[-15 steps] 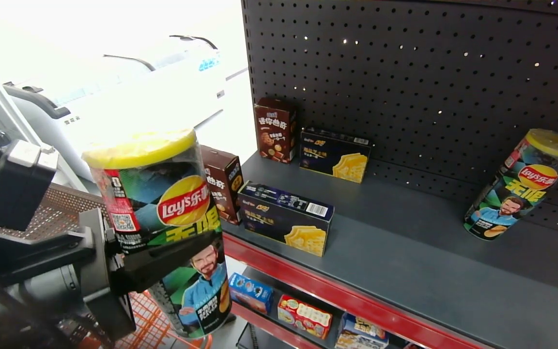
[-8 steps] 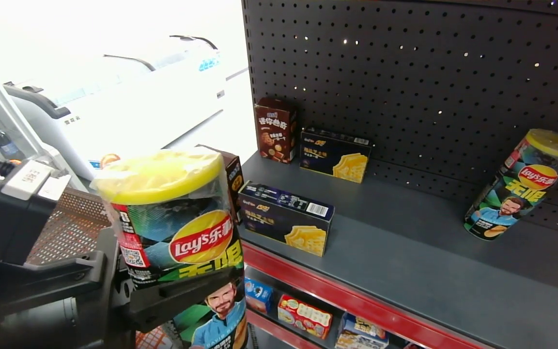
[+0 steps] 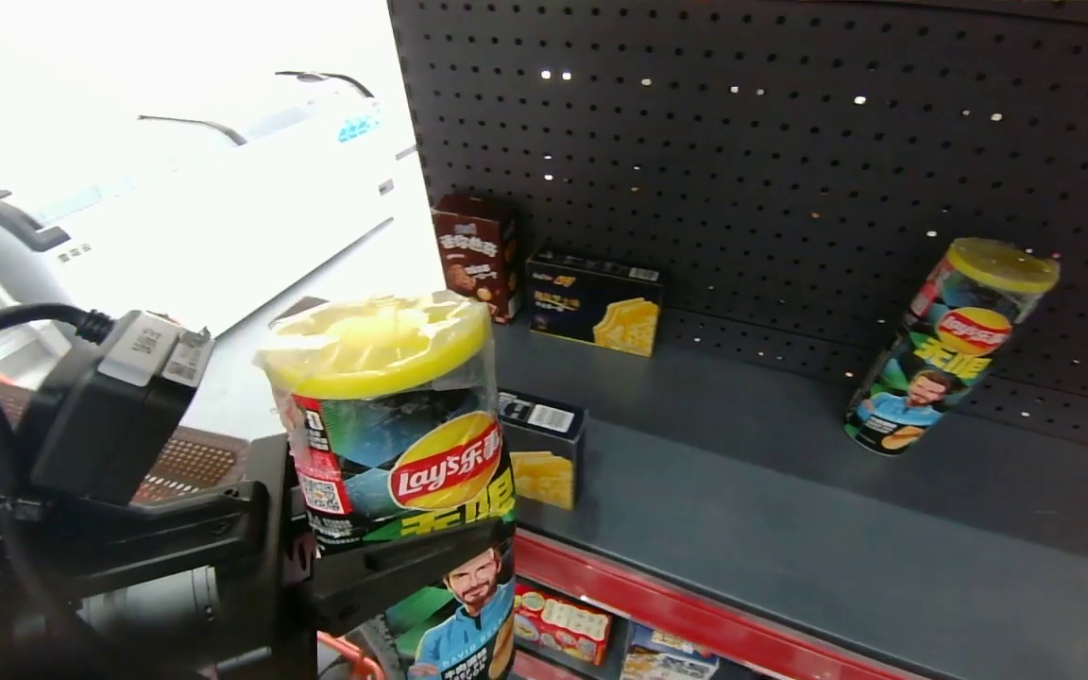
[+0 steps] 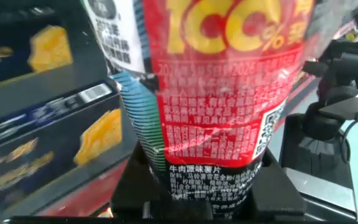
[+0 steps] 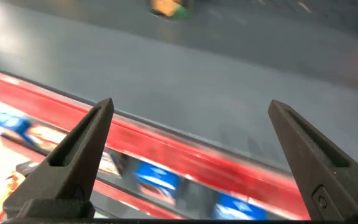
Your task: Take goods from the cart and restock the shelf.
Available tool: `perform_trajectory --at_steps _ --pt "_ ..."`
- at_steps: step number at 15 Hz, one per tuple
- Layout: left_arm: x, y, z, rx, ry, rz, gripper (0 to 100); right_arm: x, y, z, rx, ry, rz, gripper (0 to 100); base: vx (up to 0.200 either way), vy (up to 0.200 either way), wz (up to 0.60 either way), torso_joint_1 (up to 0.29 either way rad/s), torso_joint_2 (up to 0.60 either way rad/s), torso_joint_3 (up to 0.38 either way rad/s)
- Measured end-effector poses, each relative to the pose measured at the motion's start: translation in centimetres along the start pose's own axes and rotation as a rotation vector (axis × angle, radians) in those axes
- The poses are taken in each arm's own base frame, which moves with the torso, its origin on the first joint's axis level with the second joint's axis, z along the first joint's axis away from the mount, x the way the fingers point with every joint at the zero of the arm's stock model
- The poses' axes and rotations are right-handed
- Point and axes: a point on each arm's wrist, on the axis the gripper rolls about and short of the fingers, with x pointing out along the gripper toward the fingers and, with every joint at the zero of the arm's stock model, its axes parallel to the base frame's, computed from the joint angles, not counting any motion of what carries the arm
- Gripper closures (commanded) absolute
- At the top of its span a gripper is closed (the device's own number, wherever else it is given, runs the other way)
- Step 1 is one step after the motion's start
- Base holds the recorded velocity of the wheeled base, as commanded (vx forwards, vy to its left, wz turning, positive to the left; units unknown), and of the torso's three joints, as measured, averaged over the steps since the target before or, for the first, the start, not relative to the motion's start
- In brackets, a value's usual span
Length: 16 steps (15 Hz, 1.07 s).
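Observation:
A tall chips can [image 3: 402, 444] with a yellow lid stands upright in my left gripper [image 3: 388, 562], which is shut on its lower half, in front of the left end of the dark grey shelf [image 3: 742, 491]. In the left wrist view the chips can [image 4: 210, 93] rises close up out of the left gripper [image 4: 204, 190]. A second chips can [image 3: 950, 345] stands upright near the pegboard at the back right of the shelf. My right gripper [image 5: 191, 162] is open, with nothing between its fingers, over the shelf's red front edge [image 5: 197, 140].
On the shelf's left stand a brown box [image 3: 478, 250], a dark blue box [image 3: 596, 302] and a nearer dark blue box [image 3: 544, 449] partly behind the held can. Small goods [image 3: 563, 623] fill the lower shelf. The cart's mesh [image 3: 185, 463] is at the left.
The head camera has turned, shifting the whole picture left. My left gripper has carried the chips can to the right, so it now overlaps the nearer blue box.

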Motion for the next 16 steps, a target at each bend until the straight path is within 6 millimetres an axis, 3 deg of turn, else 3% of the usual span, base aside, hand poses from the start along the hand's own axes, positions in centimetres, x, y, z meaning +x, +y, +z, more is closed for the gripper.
perform_trajectory --at_steps 6,16 --pt "0.08 0.05 -0.11 -0.003 0.004 0.001 100 0.0 0.0 0.02 -0.001 -0.002 0.0 0 0.0 0.0 -0.6 0.002 0.0 0.002" --pt "-0.4 0.1 -0.52 -0.011 0.014 0.021 100 0.0 0.01 0.02 0.0 -0.002 0.001 0 0.0 0.0 0.0 0.0 0.0 0.0"
